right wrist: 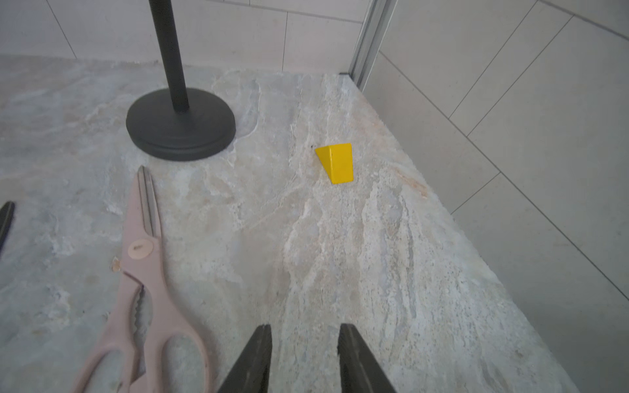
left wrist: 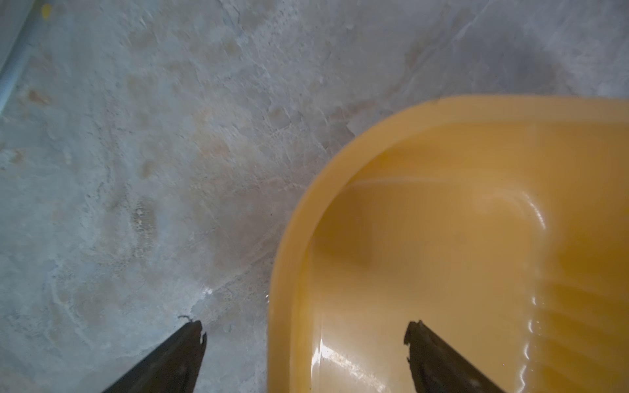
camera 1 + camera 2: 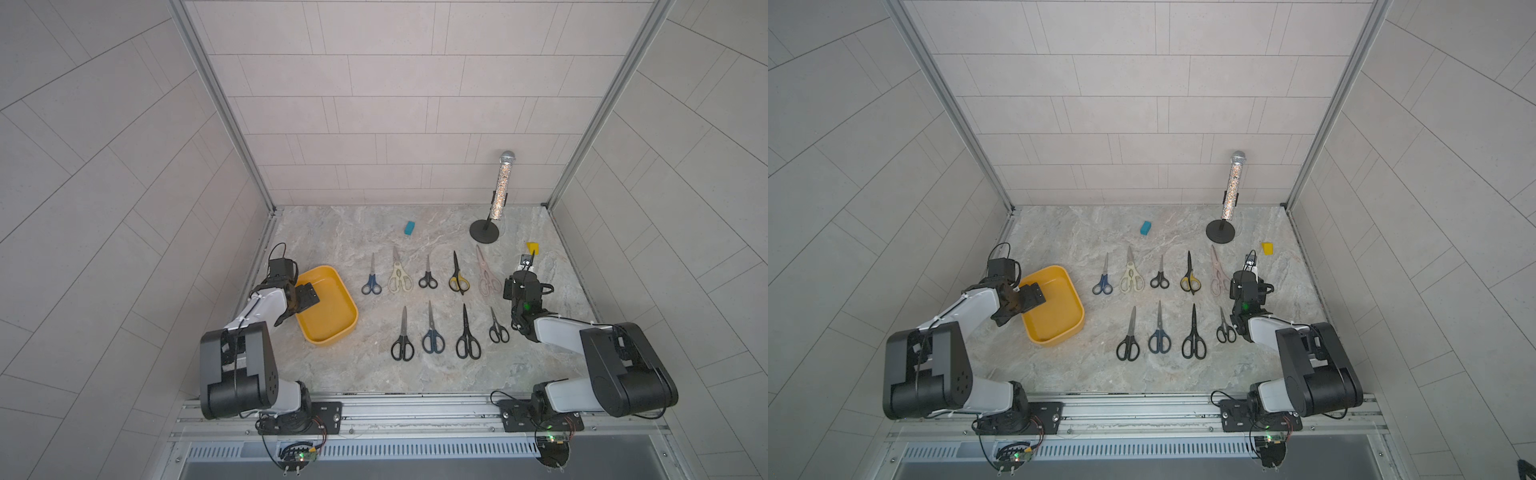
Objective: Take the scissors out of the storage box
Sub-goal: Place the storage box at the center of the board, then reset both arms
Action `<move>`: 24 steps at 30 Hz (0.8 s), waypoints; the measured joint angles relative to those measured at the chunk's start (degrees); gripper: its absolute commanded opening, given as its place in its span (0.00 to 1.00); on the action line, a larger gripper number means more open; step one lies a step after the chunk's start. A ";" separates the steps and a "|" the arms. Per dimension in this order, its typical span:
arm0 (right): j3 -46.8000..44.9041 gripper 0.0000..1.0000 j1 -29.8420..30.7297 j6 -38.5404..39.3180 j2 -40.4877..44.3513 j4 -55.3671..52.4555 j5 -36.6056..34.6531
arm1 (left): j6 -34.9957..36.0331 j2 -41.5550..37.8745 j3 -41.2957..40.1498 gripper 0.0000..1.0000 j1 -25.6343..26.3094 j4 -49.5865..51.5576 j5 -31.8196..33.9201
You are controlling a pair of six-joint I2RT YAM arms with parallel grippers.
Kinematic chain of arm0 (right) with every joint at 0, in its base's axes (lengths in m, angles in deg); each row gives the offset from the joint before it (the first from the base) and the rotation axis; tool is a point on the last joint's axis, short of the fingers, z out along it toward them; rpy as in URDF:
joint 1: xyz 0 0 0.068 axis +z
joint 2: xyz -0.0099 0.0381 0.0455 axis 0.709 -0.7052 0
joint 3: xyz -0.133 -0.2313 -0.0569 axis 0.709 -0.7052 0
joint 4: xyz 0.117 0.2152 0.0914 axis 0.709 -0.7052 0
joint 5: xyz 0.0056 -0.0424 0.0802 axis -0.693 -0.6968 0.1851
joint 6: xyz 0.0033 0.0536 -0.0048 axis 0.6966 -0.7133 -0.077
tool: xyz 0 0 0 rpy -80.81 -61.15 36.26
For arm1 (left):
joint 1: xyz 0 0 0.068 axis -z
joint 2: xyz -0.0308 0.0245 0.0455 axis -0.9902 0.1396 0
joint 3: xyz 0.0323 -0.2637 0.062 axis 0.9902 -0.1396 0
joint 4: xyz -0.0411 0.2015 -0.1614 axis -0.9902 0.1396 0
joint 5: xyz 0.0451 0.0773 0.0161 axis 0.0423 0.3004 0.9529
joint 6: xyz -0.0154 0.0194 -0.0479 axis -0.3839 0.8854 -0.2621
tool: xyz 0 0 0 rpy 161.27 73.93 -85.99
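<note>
Mustard-yellow plastic storage box (image 3: 351,309) sits empty | nine metal-bladed scissors (image 3: 427,278) line marbled tabletop (image 3: 415,374) | left gripper (image 2: 305,332) spread wide, right gripper (image 1: 304,331) ajar, both empty | nothing apparently left

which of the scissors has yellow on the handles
The yellow-and-black pair in the far row, lying between the small black pair and the pale pink pair. All the other handles are black, blue, cream or pink.
</note>
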 measured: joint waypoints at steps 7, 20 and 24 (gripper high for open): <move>-0.07 0.42 -2.16 1.64 -5.81 7.69 4.74 | 0.31 -3.50 0.02 1.00 0.00 -0.31 2.51; -1.60 1.00 -3.85 2.19 -7.56 14.71 9.90 | 1.95 -8.20 -11.30 1.00 2.97 -35.41 0.20; -1.64 1.00 -3.85 2.23 -7.56 15.30 9.97 | 6.34 -3.76 -15.67 1.00 4.76 -46.93 1.73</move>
